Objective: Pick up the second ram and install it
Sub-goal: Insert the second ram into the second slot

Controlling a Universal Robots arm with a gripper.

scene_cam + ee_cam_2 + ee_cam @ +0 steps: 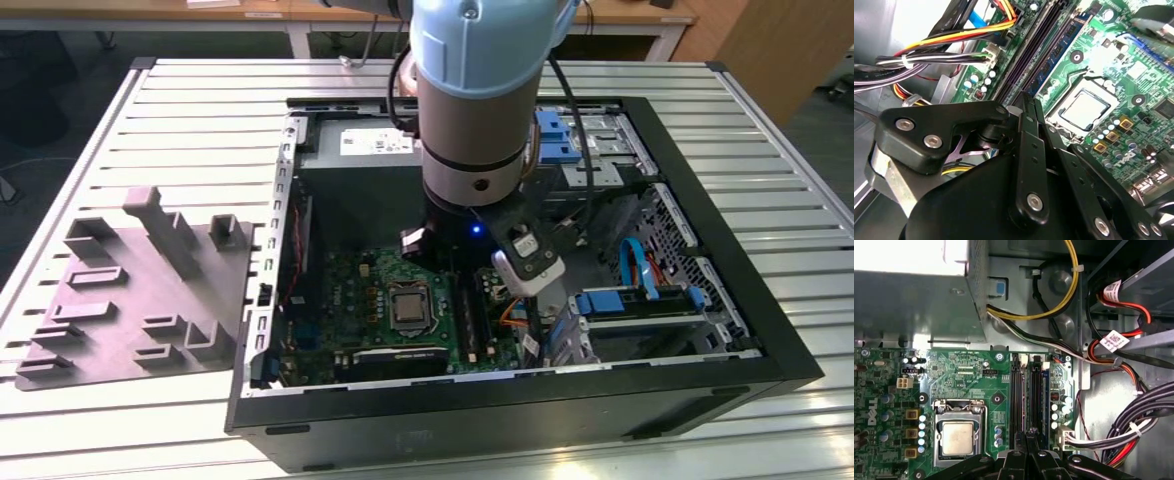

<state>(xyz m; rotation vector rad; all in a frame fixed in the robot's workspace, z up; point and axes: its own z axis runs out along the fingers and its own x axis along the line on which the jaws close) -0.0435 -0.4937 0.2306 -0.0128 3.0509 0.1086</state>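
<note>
While the open black steel computer case [534, 398] sits on a ribbed aluminium table [200, 120] before a wooden desk [240, 10], I see the second ram [1037, 397], a thin blue-green board with black chips, edge-up among the black slots [1017, 400] beside the square metal processor socket [958, 437]. Its long axis runs along the socket's side toward the grey sheet-metal box [919, 305]. The black gripper [1029, 436] has its fingers drawn together over it; whether they pinch it, I cannot tell.

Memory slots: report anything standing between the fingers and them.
Nothing visible does. In the first wrist view the shut fingers sit directly over the memory slots. The cables run beside the slots, not across them. A blue-green ram stick already stands in one slot.
</note>
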